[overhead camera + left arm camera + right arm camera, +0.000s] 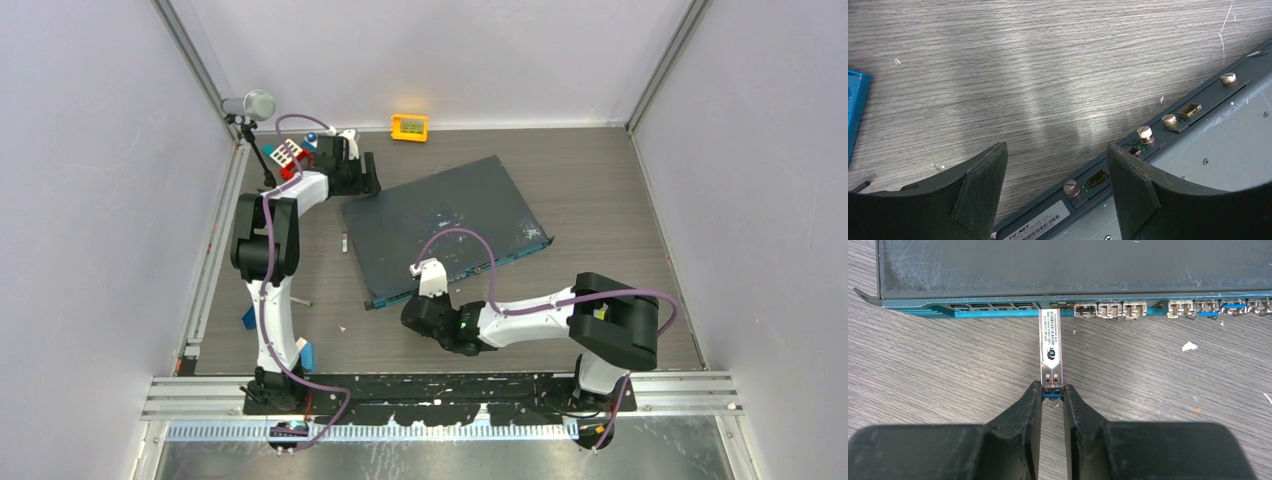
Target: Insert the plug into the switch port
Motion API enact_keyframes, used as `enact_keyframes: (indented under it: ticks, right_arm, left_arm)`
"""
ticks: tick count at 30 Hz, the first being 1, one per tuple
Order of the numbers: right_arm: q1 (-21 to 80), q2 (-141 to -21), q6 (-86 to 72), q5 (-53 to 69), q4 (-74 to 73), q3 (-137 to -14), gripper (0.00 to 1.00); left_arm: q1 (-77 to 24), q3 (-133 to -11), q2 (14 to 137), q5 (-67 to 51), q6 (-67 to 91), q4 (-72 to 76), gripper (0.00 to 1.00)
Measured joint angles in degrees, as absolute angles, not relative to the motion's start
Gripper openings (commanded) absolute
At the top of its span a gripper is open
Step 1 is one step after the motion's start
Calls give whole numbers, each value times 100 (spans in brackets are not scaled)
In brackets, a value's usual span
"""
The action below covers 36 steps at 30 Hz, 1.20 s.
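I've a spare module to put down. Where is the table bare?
Bare table lies right of the switch and behind it, beside the yellow box. Crowded: the far-left corner around the left gripper, and the switch front, where the right gripper holds the plug.

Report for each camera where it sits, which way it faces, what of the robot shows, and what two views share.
Top external: high behind the bases, looking down on the table, the left arm, the right arm and the switch.
Left wrist: on the left arm, looking down between the open left fingers at the table and the switch's screw-studded edge.
Right wrist: low on the right arm, facing the switch's teal port row, the right fingers pinching the plug.
Shared: the switch shows in all three.
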<state>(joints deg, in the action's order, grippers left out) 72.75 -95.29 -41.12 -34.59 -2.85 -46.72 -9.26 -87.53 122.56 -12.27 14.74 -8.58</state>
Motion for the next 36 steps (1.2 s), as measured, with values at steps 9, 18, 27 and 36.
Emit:
enact_keyframes:
  ticks: [9, 18, 27, 36]
  right_arm:
    - [7275, -9535, -4178, -3454, -403, -4672, 0]
    - [7275, -9679, -4235, -3496, -456, -4716, 0]
    - [7275, -9675, -4219, -3509, -368, -4716, 1]
    - [7275, -9623, -4213, -3603, -305, -4713, 0]
  left_arm:
    - [-926, -8761, 12258, -1232, 1470, -869, 74]
    - [-926, -8779, 12265, -1269, 1461, -880, 74]
    - [-926, -8783, 12269, -1275, 1459, -884, 74]
    - [-926, -8783, 12269, -1278, 1461, -884, 74]
